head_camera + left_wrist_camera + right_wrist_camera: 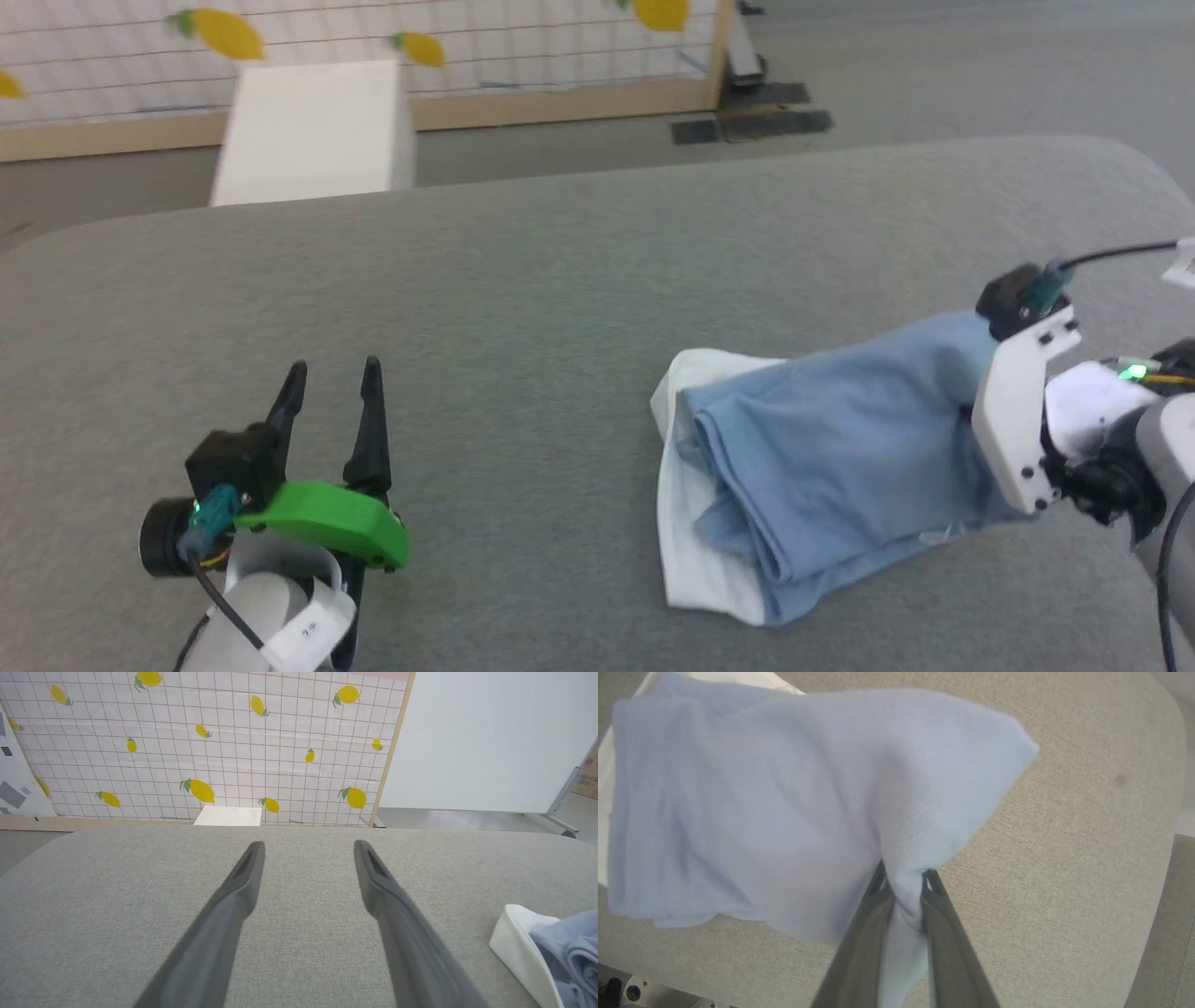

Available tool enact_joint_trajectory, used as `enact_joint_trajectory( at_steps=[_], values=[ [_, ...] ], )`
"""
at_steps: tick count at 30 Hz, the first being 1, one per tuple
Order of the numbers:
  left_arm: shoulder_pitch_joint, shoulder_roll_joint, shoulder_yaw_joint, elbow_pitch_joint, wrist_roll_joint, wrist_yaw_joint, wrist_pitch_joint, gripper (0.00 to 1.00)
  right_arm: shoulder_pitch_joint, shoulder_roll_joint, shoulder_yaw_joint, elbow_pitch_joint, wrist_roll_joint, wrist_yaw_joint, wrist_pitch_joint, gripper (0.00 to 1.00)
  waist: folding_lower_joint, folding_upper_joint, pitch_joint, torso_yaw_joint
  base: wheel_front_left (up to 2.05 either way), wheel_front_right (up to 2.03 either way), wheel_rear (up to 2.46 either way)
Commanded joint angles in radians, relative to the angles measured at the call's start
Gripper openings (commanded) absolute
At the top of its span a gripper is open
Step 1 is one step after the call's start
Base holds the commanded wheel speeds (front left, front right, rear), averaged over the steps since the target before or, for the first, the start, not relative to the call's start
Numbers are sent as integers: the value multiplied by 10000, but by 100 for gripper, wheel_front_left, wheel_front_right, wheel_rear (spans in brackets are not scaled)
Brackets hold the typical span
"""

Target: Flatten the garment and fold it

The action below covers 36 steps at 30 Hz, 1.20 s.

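A grey fabric surface [523,280] spreads before me, with a lemon-print screen [560,47] at twelve o'clock and a white box [313,131] at eleven beyond it. The garment [840,439] lies bunched at four o'clock, my right claw [903,882] pinching its blue cloth. My left claw [334,366] hangs spread at eight o'clock. From the head view, my white wrist bracket [1018,420] hides the right fingers.

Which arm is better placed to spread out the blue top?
Right. The right claw is pinched shut on the blue top, so it can probably lift and spread it. The left claw sits open over the grey table, apart from the cloth.
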Motion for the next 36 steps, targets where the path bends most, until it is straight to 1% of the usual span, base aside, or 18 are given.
enact_joint_trajectory(
  at_steps=[1, 6, 10, 14, 21, 27, 31, 32, 33, 34, 36],
  values=[
    [-251, 98, 0, -74, 56, 17, 8, 100, -328, -46, -84, 116, -6, -17, -150, 0, 0, -1, 876, -1392, 0, 0, 0],
    [-726, 280, -39, -261, 194, 42, 206, 100, -983, -144, -414, 773, -137, -17, -564, 0, 0, -1, 1564, -2182, 0, 0, 0],
    [-1129, 444, -81, -489, 338, 78, 425, 100, -1452, -236, -938, 1381, -300, -17, -978, 0, 0, -1, 2197, -2453, 0, 0, 0],
    [-1553, 610, -156, -826, 507, 103, 696, 100, -1844, -510, -1709, 2038, -559, -17, -1424, 0, 0, -1, 2962, -2371, 0, 0, 0],
    [-2069, 1095, -117, -1652, 846, 267, 1263, 100, -2433, -1000, -3575, 3216, -1312, -17, -2098, 0, 0, -1, 4323, -1978, 0, 0, 0],
    [-2239, 1602, 78, -2534, 1082, 477, 1818, 100, -3060, -1114, -4916, 4122, -1992, -17, -2749, 0, 0, -1, 5304, -1866, 0, 0, 0],
    [-2238, 1868, 209, -3007, 1157, 576, 2095, 100, -3464, -909, -5509, 4743, -2456, -17, -3169, 0, 0, -1, 5709, -1899, 0, 0, 0],
    [-2222, 1915, 225, -3077, 1174, 596, 2145, 100, -3529, -848, -5583, 4854, -2565, -17, -3264, 14, 0, -1, 5756, -1910, 0, 0, 0],
    [-2192, 1960, 248, -3150, 1183, 620, 2188, 100, -3599, -773, -5671, 5005, -2688, -17, -3350, 86, 0, -1, 5795, -1925, 0, 0, 0],
    [-2166, 1986, 268, -3198, 1181, 637, 2205, 100, -3644, -722, -5713, 5104, -2784, -17, -3434, 100, 0, -1, 5812, -1933, 0, 0, 0],
    [-2102, 2029, 305, -3266, 1166, 675, 2243, 100, -3738, -632, -5809, 5318, -2962, -17, -3586, 100, 0, -1, 5830, -1945, 0, 0, 0]
  ],
)
